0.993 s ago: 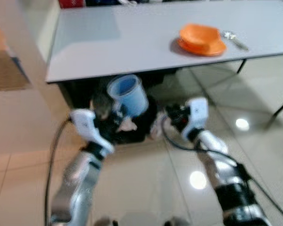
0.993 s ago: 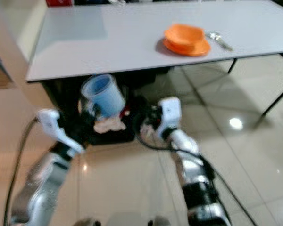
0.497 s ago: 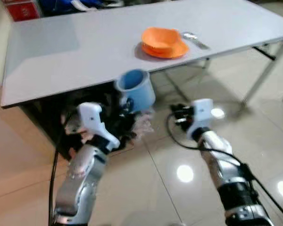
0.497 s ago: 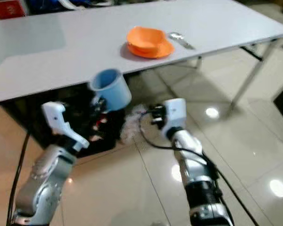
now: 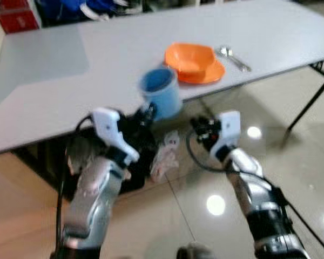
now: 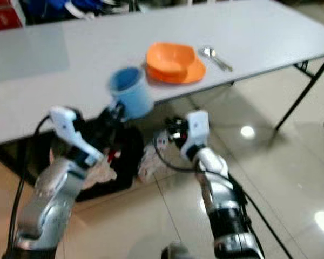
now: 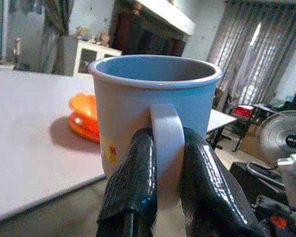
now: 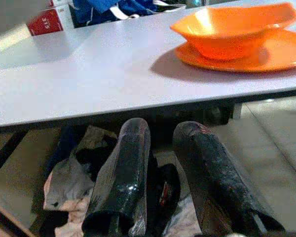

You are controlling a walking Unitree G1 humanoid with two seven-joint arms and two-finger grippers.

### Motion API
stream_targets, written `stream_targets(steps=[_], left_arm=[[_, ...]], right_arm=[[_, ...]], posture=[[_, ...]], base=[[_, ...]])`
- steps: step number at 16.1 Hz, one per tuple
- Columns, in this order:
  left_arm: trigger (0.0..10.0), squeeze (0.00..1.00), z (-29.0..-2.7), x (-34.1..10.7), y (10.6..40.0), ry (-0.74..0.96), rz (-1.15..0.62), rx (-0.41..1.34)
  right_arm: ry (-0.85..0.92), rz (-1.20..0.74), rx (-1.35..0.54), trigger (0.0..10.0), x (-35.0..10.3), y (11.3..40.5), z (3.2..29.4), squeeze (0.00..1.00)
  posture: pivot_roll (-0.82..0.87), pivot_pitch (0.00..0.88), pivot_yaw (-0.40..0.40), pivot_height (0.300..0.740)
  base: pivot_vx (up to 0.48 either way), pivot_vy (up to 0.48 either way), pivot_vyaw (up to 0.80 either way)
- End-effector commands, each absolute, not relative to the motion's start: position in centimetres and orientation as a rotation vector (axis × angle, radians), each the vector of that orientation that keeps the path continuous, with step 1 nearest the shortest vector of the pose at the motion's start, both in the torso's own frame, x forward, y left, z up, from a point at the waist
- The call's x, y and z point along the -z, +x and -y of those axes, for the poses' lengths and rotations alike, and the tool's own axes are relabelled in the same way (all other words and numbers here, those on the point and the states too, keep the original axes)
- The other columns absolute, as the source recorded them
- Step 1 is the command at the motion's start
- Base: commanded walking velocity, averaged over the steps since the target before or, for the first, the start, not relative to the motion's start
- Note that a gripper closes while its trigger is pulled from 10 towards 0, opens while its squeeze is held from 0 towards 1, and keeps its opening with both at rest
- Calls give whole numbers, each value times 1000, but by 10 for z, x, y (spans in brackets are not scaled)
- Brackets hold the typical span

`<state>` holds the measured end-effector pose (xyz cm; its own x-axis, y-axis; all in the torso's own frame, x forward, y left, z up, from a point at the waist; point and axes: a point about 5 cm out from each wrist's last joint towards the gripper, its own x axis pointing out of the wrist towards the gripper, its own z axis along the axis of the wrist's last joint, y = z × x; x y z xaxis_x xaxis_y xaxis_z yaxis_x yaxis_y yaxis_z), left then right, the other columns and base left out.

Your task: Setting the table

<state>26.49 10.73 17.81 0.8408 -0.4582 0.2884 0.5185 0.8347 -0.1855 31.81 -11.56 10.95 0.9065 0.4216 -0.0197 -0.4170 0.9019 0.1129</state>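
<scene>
Left gripper (image 7: pixel 165 195) clamping blue mug (image 7: pixel 155 106) handle — table (image 5: pixel 70 91) edge

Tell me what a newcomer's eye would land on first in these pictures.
First, the light blue plastic mug, held upright by its handle in the left gripper, up at the near edge of the long grey table. Next, the bright orange bowl sitting on a matching orange plate just beyond the mug, with a metal spoon lying on its right. The right gripper is held empty in front of the table edge.
</scene>
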Motion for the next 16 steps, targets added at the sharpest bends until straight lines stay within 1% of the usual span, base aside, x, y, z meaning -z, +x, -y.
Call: stream_targets(steps=[1,10,14,16], left_arm=[[10000,0,-113,-182,267,-240,253,506],[10000,0,-110,-184,277,-201,260,479],[10000,0,-115,-185,281,-189,265,443],[10000,0,-115,-189,283,-177,277,421]], right_arm=[[128,-21,-463,10000,-117,319,105,0],[102,-23,-456,10000,-117,319,103,0],[117,-24,-476,10000,-117,317,100,0],[132,-12,-473,10000,-119,316,101,0]], posture=[[-114,71,13,740],[-117,73,18,740],[-120,73,23,740],[-120,75,24,740]], base=[[480,0,0],[480,0,0],[480,0,-800],[467,0,0]])
